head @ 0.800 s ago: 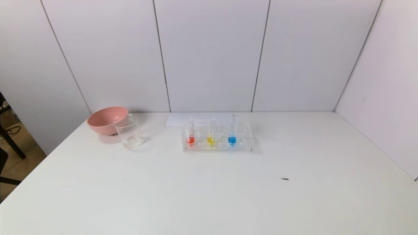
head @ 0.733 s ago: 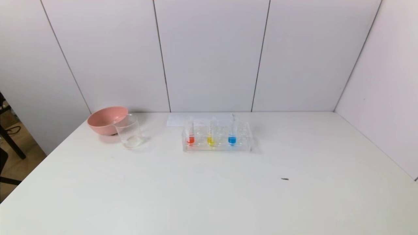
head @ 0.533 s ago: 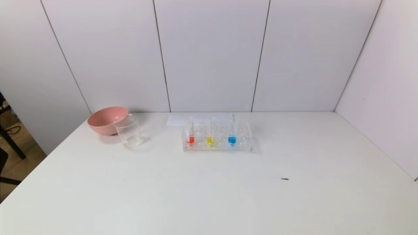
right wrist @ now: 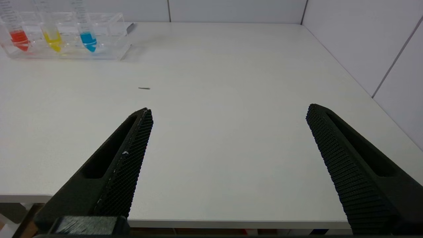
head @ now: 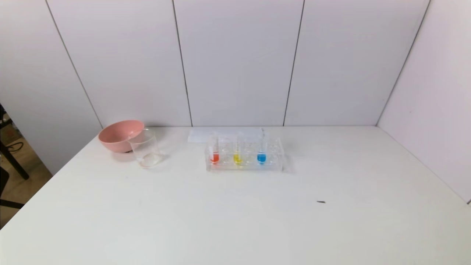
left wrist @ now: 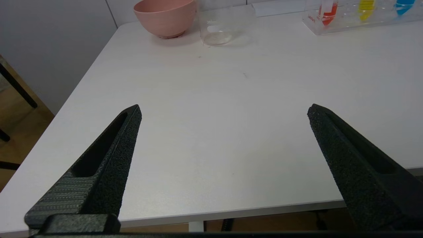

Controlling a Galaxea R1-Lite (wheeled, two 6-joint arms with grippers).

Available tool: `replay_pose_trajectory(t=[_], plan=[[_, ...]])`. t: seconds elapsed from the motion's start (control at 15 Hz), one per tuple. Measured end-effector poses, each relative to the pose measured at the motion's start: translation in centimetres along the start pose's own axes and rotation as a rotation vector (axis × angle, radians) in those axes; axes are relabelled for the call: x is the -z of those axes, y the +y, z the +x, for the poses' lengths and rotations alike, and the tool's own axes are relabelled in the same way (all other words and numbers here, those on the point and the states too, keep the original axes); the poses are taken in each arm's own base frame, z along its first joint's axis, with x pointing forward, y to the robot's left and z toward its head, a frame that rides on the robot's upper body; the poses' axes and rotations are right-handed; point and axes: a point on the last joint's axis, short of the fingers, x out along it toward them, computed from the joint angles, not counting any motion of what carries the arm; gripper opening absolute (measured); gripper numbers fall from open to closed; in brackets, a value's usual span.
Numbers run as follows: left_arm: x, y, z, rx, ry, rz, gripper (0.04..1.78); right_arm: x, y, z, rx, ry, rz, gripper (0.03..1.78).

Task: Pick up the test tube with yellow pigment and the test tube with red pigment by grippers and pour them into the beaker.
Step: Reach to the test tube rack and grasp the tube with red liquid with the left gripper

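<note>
The test tube with red pigment (head: pixel 214 151) and the test tube with yellow pigment (head: pixel 237 152) stand upright in a clear rack (head: pixel 272 166) at the table's far middle. They also show in the left wrist view (left wrist: pixel 327 9) (left wrist: pixel 365 5) and the right wrist view (right wrist: pixel 17 33) (right wrist: pixel 52 34). The clear beaker (head: pixel 145 149) (left wrist: pixel 218 24) stands left of the rack. My left gripper (left wrist: pixel 224 110) and right gripper (right wrist: pixel 229 110) are open and empty, low over the table's near edge, far from the tubes. Neither shows in the head view.
A pink bowl (head: pixel 119 135) (left wrist: pixel 165 16) touches the beaker's far left side. A blue-liquid tube (head: pixel 261 151) (right wrist: pixel 86 34) stands in the rack's right part. A white sheet (head: pixel 200 134) lies behind the rack. A small dark speck (head: pixel 321 201) lies on the table. Walls close the back and right.
</note>
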Motion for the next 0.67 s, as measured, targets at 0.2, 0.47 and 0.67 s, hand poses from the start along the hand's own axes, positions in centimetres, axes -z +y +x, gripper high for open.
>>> replay_pose_trajectory(t=[0.2,0.47,0.67], plan=[[0.0,0.0,0.0,0.0,0.0,0.005,1.76,0.0,0.0,0.0,0.0,0.0,0.0,1.7],[0.0,0.0,0.0,-0.001,0.0,0.001,1.76,0.0,0.0,0.0,0.0,0.0,0.0,1.7],[0.0,0.0,0.0,-0.002,0.0,-0.002,1.76,0.0,0.0,0.0,0.0,0.0,0.0,1.7]])
